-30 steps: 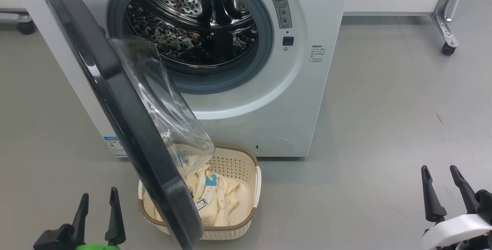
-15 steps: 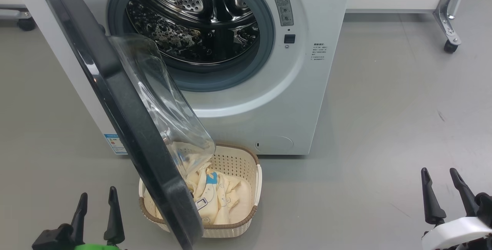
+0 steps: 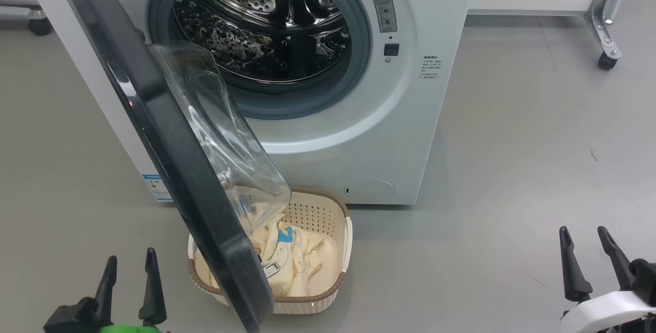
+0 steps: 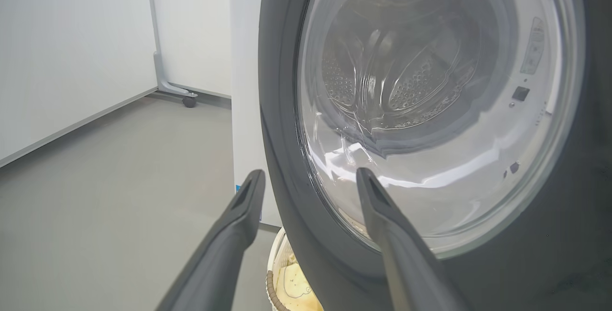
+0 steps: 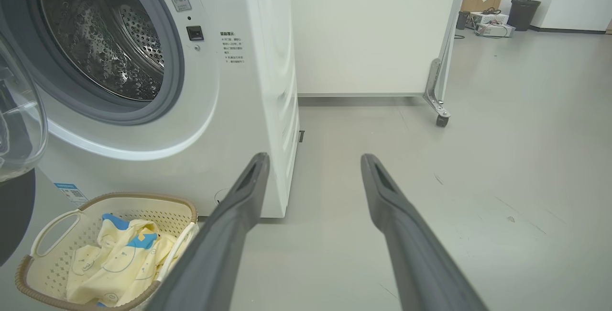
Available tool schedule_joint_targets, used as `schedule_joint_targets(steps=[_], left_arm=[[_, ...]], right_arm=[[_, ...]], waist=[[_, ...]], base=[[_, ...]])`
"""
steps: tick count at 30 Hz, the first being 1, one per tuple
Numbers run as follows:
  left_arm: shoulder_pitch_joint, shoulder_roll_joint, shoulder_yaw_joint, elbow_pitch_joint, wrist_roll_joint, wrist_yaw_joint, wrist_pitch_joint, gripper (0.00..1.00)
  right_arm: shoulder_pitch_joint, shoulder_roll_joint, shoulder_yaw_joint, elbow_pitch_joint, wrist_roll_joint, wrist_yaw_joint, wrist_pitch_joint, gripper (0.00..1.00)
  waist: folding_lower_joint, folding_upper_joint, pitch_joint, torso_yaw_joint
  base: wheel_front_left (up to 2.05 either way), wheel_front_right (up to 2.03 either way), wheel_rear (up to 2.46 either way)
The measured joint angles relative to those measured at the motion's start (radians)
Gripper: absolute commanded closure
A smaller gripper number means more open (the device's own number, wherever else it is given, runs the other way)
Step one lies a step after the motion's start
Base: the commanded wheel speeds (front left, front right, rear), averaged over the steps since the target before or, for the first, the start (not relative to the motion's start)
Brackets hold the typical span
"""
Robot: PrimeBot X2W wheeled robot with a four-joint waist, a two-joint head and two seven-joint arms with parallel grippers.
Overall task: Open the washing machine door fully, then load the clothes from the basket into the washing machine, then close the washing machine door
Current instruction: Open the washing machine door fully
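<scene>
At seven o'clock in the head view, the left gripper (image 3: 131, 257) hangs with its fingers spread, holding nothing. The washing machine door (image 3: 169, 138) stands swung out from ten o'clock down to six, its glass bowl over the basket's left part. The basket (image 3: 346, 241) sits at six o'clock before the washing machine (image 3: 400, 133), with the clothes (image 3: 302, 261) piled inside. At four o'clock, the right gripper (image 3: 583, 231) is spread and empty.

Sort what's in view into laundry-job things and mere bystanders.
Job: big white front-loading washing machine; its round black-rimmed glass door; cream perforated plastic basket; cream blue-trimmed soft clothes.
Lying about: white wheeled partition panel; black plastic bin.
</scene>
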Motion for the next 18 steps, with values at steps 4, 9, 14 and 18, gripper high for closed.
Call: schedule_joint_targets(steps=[4, 9, 14, 18], left_arm=[[0.000, 0.000, 0.000, 0.000, 0.000, 0.000, 0.000, 0.00], [0.000, 0.000, 0.000, -0.001, 0.000, 0.000, 0.000, 0.00], [0.000, 0.000, 0.001, 0.001, 0.000, 0.000, 0.000, 0.52], [0.000, 0.000, 0.001, 0.011, 0.000, 0.000, 0.000, 1.00]], right_arm=[[0.000, 0.005, -0.005, 0.005, -0.002, 0.002, 0.000, 0.00], [0.000, 0.010, -0.012, 0.008, -0.009, 0.003, 0.000, 0.00], [0.000, 0.013, -0.017, 0.010, -0.009, 0.008, 0.000, 0.00], [0.000, 0.017, -0.021, 0.011, -0.015, 0.008, 0.000, 0.00]], waist=[[0.0000, 0.0000, 0.002, 0.005], [0.0000, 0.0000, 0.005, 0.011], [0.0000, 0.0000, 0.008, 0.017], [0.0000, 0.0000, 0.009, 0.021]], base=[[0.00, 0.00, 0.00], [0.00, 0.00, 0.00], [0.00, 0.00, 0.00], [0.00, 0.00, 0.00]])
